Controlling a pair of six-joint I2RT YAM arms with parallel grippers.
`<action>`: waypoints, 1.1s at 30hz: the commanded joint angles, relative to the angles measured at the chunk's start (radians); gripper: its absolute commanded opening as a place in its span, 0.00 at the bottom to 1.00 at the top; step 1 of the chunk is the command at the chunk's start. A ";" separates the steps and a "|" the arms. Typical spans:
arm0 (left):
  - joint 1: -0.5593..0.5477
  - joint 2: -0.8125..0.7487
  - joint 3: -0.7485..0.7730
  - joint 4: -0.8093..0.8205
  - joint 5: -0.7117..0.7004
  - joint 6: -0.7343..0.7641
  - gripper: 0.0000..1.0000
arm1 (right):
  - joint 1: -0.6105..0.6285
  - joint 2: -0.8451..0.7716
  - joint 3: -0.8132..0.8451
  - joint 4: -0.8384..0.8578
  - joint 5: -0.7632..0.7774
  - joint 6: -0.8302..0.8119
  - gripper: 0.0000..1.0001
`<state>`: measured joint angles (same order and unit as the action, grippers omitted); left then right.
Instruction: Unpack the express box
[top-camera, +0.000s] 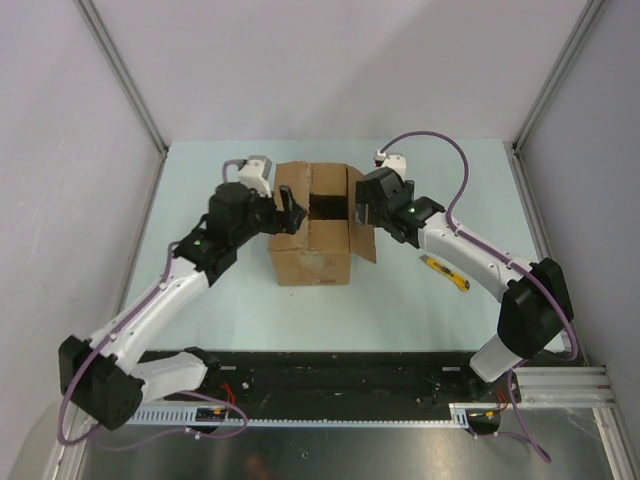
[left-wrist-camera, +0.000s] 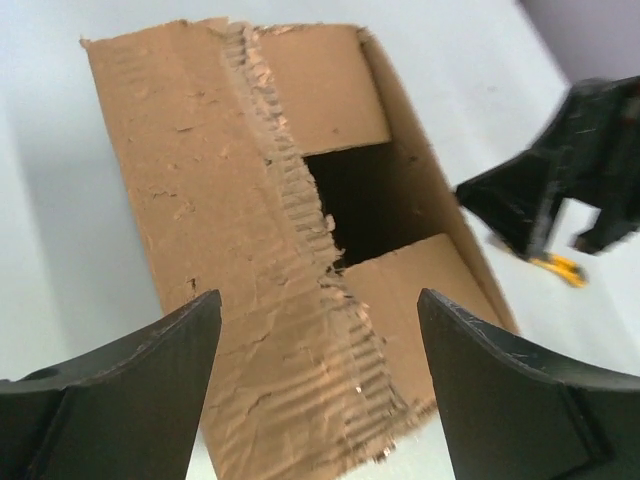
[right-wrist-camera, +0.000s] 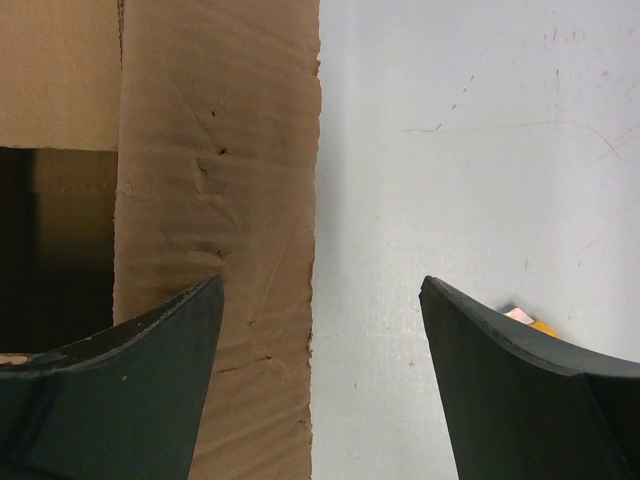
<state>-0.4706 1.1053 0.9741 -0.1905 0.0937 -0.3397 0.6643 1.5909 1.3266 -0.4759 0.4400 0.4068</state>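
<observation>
Brown express box (top-camera: 311, 252) with ribbed torn edge, yellow-and-black cutter (top-camera: 446, 272), pale mint table (top-camera: 400, 305)

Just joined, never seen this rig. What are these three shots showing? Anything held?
Two robot arms bolted at the near edge of the table. One picture looks down from above and behind; the other two come from wrist cameras, so the dark wedges are each arm's own fingers. The express box, brown cardboard with flaps open, stands mid-table; a yellow utility knife lies to its right. The left end effector is at the box's left flap, the right end effector at the right flap. Both are open, holding nothing.
</observation>
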 joint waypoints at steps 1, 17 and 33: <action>-0.124 0.092 0.080 -0.017 -0.337 0.108 0.85 | 0.014 -0.032 -0.035 0.010 -0.012 0.017 0.84; -0.289 0.356 0.304 -0.134 -0.793 0.203 0.84 | -0.029 -0.029 -0.086 0.022 -0.046 0.012 0.84; -0.296 0.519 0.483 -0.315 -0.865 0.243 0.89 | -0.049 -0.012 -0.089 0.046 -0.083 0.021 0.83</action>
<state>-0.7654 1.5967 1.3487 -0.4171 -0.6865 -0.1200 0.6159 1.5734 1.2453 -0.4362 0.3820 0.4179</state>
